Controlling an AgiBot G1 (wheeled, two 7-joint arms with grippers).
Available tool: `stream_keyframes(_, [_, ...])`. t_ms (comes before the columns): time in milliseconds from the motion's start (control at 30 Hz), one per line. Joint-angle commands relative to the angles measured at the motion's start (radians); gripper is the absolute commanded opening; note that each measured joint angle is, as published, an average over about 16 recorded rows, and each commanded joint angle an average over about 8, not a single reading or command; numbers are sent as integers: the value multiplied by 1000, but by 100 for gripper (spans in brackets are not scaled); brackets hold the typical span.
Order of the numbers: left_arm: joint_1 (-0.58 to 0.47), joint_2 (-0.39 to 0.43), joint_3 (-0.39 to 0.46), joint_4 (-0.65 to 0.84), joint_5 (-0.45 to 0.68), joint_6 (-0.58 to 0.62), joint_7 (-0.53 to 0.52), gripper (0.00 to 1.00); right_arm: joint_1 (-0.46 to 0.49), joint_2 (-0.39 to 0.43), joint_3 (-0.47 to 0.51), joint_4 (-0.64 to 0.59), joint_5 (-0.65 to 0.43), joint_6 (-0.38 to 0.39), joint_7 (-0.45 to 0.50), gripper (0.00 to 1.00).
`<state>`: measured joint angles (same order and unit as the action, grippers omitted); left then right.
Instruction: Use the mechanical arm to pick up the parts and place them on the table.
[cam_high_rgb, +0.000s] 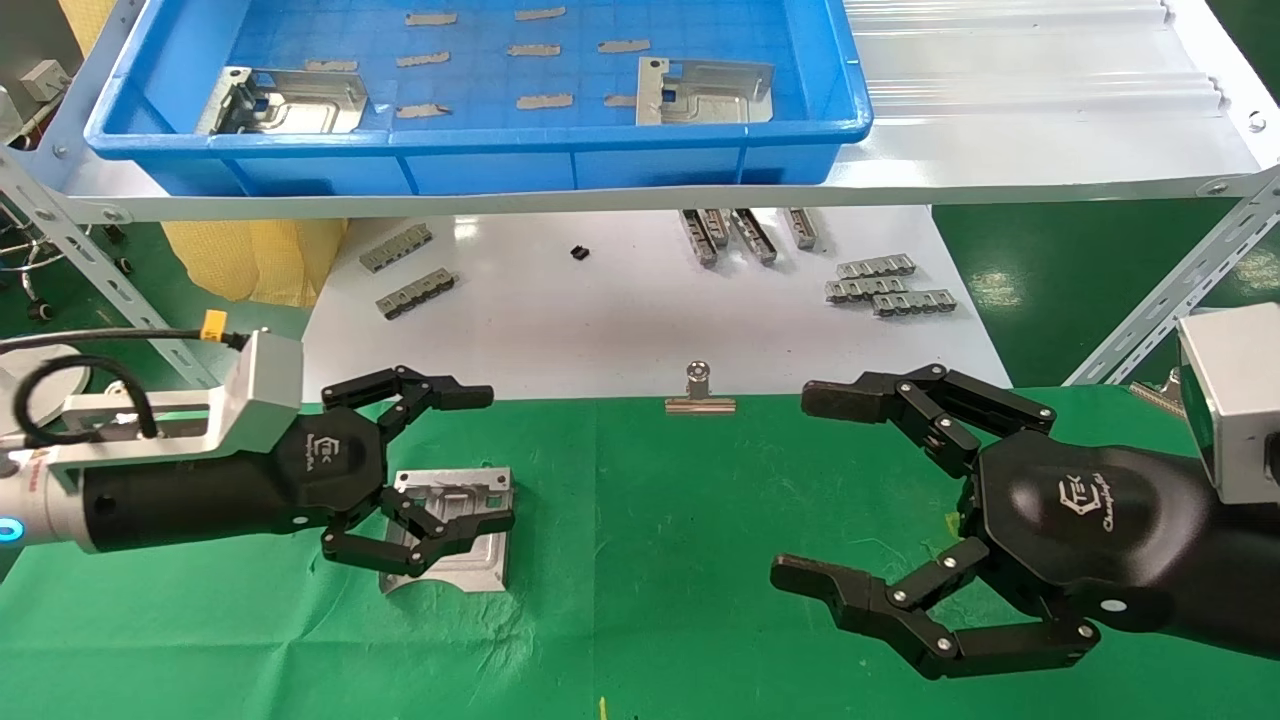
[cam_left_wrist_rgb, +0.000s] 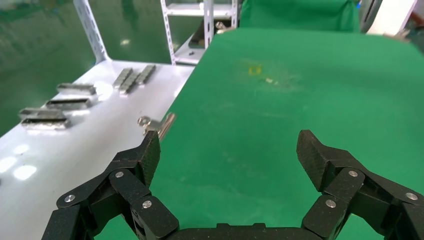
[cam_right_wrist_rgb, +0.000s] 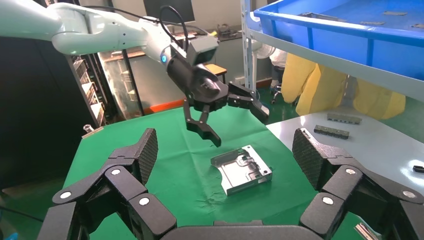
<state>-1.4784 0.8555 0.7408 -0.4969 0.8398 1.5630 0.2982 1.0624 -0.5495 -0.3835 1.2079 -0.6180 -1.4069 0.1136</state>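
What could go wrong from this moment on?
The open left gripper hangs well clear of the part on the green table; moving in low, a finger might snag and drag it. Two parts remain in the blue tray under raised walls, so reaching in risks a knock.

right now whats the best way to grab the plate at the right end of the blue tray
Come from above and pinch the part across its two straight opposite edges. It lies flat in the blue tray, so the faces can't be pinched; the right gripper, open, is on that side.
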Motion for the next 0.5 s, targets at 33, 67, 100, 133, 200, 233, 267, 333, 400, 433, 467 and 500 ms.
stream_keyframes(33, [21,-13,-24,-42,-6,-4,-26,100,0,0,0,0,0,0,0,100])
stream_keyframes(67, [32,-19,-36,-62,-9,-5,-38,100,0,0,0,0,0,0,0,100])
stream_keyframes(100, [42,-26,-48,-83,-11,-7,-51,100,0,0,0,0,0,0,0,100])
stream_keyframes(133, [53,-32,-61,-104,-14,-9,-64,100,0,0,0,0,0,0,0,100])
stream_keyframes(200, [74,-45,-85,-145,-20,-12,-90,100,0,0,0,0,0,0,0,100])
stream_keyframes(233, [85,-52,-97,-166,-23,-14,-103,100,0,0,0,0,0,0,0,100])
stream_keyframes(267, [96,-58,-109,-186,-26,-16,-115,100,0,0,0,0,0,0,0,100])
stream_keyframes(333, [117,-71,-134,-228,-32,-20,-141,100,0,0,0,0,0,0,0,100])
stream_keyframes(400, [138,-84,-158,-269,-37,-23,-166,100,0,0,0,0,0,0,0,100])
stream_keyframes(433, [149,-90,-170,-290,-40,-25,-179,100,0,0,0,0,0,0,0,100])
stream_keyframes(467, [159,-96,-182,-311,-43,-27,-192,100,0,0,0,0,0,0,0,100])
stream_keyframes(500, [170,-103,-194,-332,-46,-28,-205,100,0,0,0,0,0,0,0,100])
